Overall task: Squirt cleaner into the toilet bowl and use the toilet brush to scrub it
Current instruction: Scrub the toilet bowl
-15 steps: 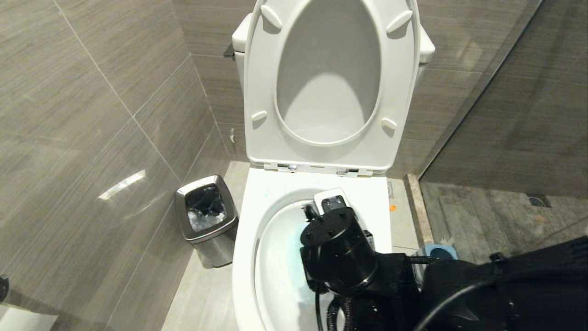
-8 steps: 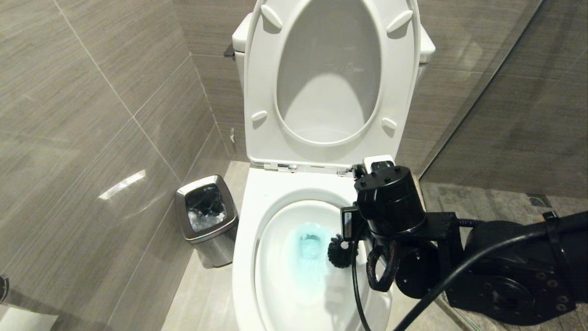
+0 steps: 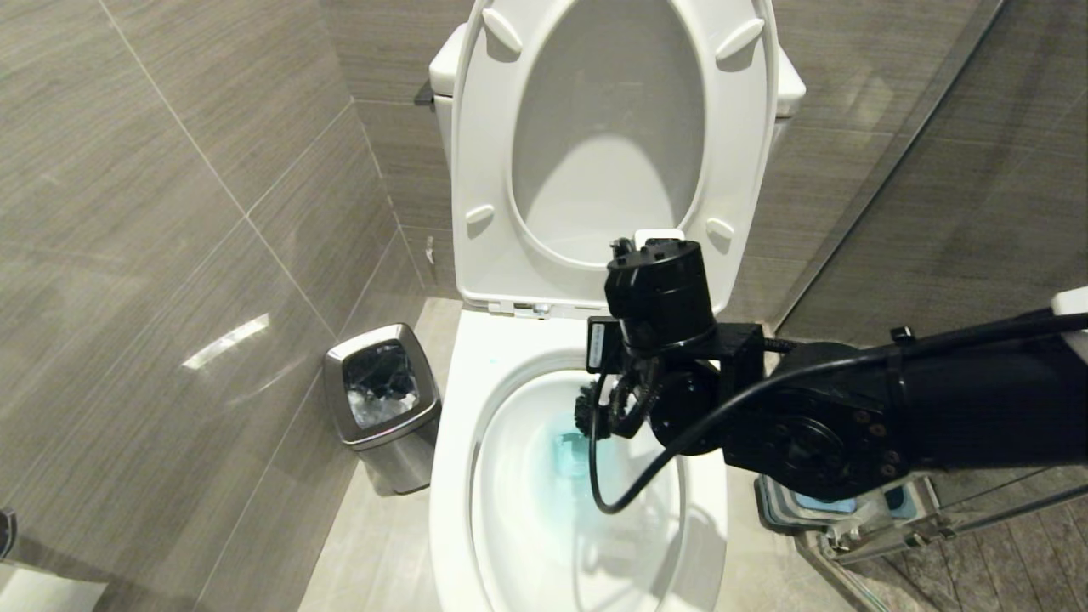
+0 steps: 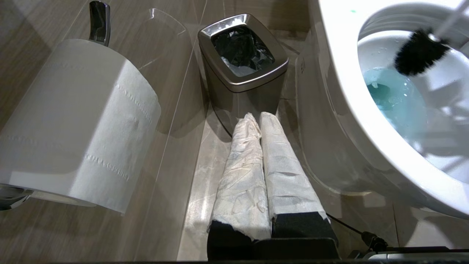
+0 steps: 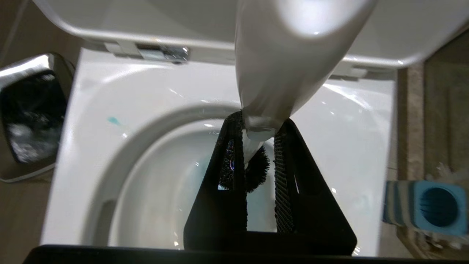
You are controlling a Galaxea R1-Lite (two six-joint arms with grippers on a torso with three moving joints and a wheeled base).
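The white toilet bowl (image 3: 501,510) stands open, with turquoise cleaner (image 3: 565,455) pooled at its bottom. My right gripper (image 5: 259,128) is shut on the white handle (image 5: 289,55) of the toilet brush, and the arm (image 3: 659,289) hangs over the back of the bowl. The black bristle head (image 3: 586,416) hangs inside the bowl just above the blue water, near the back wall. It also shows as a bristle head (image 4: 417,53) in the left wrist view. My left gripper (image 4: 255,119), its fingers wrapped in white, is shut and empty, parked low beside the toilet.
A steel bin (image 3: 382,399) stands on the floor left of the toilet, against the tiled wall. The seat and lid (image 3: 612,153) are raised. The blue-grey brush holder (image 3: 816,506) sits on the floor to the right by the glass partition. A toilet paper roll (image 4: 73,121) hangs nearby.
The right arm has swung right, then moved back towards the hinge. The brush head has shifted from the bowl's right side towards the back.
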